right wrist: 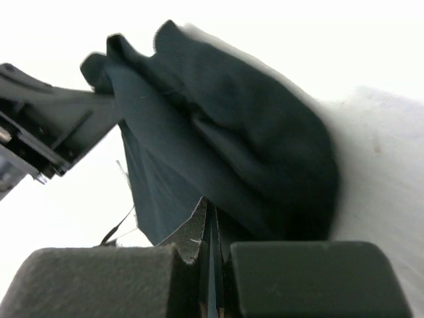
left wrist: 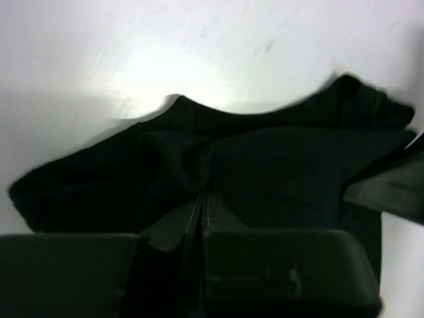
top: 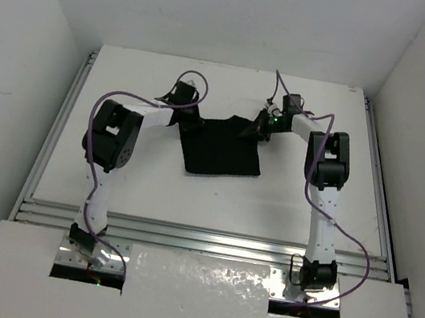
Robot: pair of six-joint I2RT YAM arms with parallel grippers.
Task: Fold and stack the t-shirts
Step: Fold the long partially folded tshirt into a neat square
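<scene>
- Top view: one black t-shirt (top: 222,151) lies on the worktop (top: 150,189), towards the far side, between the two arms. The left hand (top: 189,119) is at its far-left corner and the right hand (top: 257,127) at its far-right corner. The near part lies flat in a roughly square shape. The far edge is drawn up at both corners.
- Left wrist view: the left hand (left wrist: 201,213) is closed, its fingers pinched together on a bunched ridge of the t-shirt (left wrist: 285,165). The cloth spreads to both sides over the pale worktop.
- Right wrist view: the right hand (right wrist: 209,225) is likewise closed, with a fold of the t-shirt (right wrist: 232,126) clamped between its fingers. The cloth is raised and draped, clear of the surface at that corner.
- Assessment: a fold appears to be in progress, not completed. The sleeves cannot be made out. No second garment and no stack is in view. Laying down the held edge, any further folds and the stacking appear outstanding.
</scene>
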